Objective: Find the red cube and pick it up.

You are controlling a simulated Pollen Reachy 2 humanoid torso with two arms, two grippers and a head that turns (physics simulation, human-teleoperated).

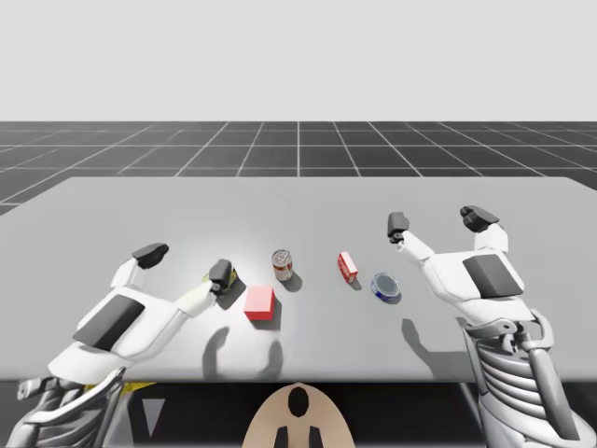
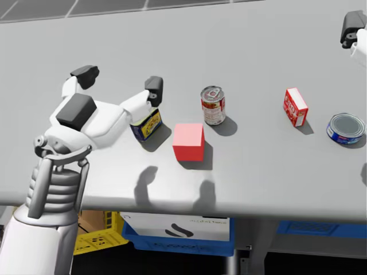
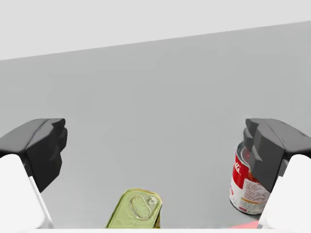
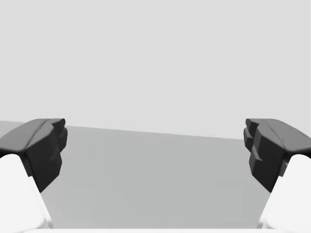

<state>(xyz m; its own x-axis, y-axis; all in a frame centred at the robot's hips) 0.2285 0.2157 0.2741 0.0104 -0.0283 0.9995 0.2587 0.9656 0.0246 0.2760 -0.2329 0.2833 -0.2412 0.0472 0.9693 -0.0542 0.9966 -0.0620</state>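
The red cube [image 1: 259, 302] [image 2: 188, 141] rests on the grey table near its front edge. My left gripper [image 1: 185, 263] [image 2: 119, 81] [image 3: 155, 155] hovers open just left of the cube, above a yellow-topped flat tin [image 2: 146, 125] [image 3: 137, 208]. A sliver of the red cube [image 3: 245, 225] peeks out beside the right-hand finger in the left wrist view. My right gripper [image 1: 439, 221] [image 4: 155, 155] is open over the table's right side, well away from the cube, with nothing between its fingers.
A red and white can [image 1: 283, 265] [image 2: 213, 105] [image 3: 245, 187] stands upright just behind the cube. Further right are a small red box [image 1: 347, 267] [image 2: 295, 106] and a flat blue tin [image 1: 385, 287] [image 2: 346, 128]. Blue and yellow crates [image 2: 178, 236] sit under the table.
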